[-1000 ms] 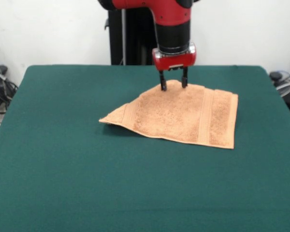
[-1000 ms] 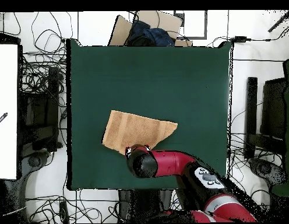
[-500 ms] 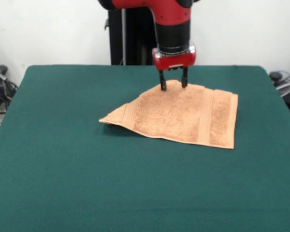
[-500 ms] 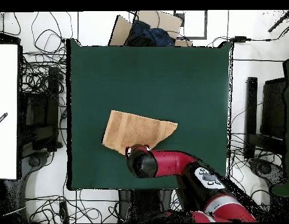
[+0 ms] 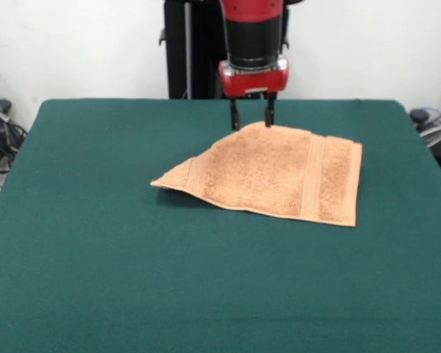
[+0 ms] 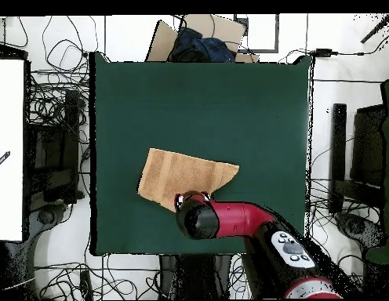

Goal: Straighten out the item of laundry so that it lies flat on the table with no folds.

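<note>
Listing by count. One towel [image 5: 279, 175], peach-tan terry, lying on one dark green table [image 5: 95, 279] a little toward the table's far side in the front view. It is not flat: the left part is folded over into a point, and the left edge lifts slightly off the cloth. Two woven border bands show one near its right edge, one near the left point. One red and black arm [image 6: 245, 219] comes down over the towel's far edge. One gripper [image 5: 251, 120], two dark fingers [image 5: 234, 118] spread apart with nothing between them, tips at or just above the towel's far edge. In the overhead view the arm's wrist covers that edge of the towel [image 6: 182, 176], and the gripper itself is hidden beneath it.
</note>
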`<state>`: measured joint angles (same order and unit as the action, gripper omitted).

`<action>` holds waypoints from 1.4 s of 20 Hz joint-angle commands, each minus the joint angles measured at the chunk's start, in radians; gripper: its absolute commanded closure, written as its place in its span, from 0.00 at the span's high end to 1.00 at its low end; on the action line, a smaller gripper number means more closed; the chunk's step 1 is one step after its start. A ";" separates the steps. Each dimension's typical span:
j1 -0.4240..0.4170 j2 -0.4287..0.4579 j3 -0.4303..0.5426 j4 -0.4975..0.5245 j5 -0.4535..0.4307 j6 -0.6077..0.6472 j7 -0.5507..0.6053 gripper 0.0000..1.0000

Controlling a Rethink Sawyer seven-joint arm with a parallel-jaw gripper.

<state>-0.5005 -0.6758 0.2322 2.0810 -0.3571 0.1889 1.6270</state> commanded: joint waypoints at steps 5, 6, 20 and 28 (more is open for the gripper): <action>-0.053 -0.133 0.027 0.064 0.003 0.159 0.046 1.00; -0.054 -0.131 0.030 0.061 0.000 0.162 0.045 1.00; 0.067 -0.075 -0.021 0.059 0.007 0.068 0.157 1.00; 0.041 0.054 -0.019 0.012 -0.027 -0.007 0.133 1.00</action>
<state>-0.4520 -0.7468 0.2317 2.0965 -0.3573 0.2589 1.6270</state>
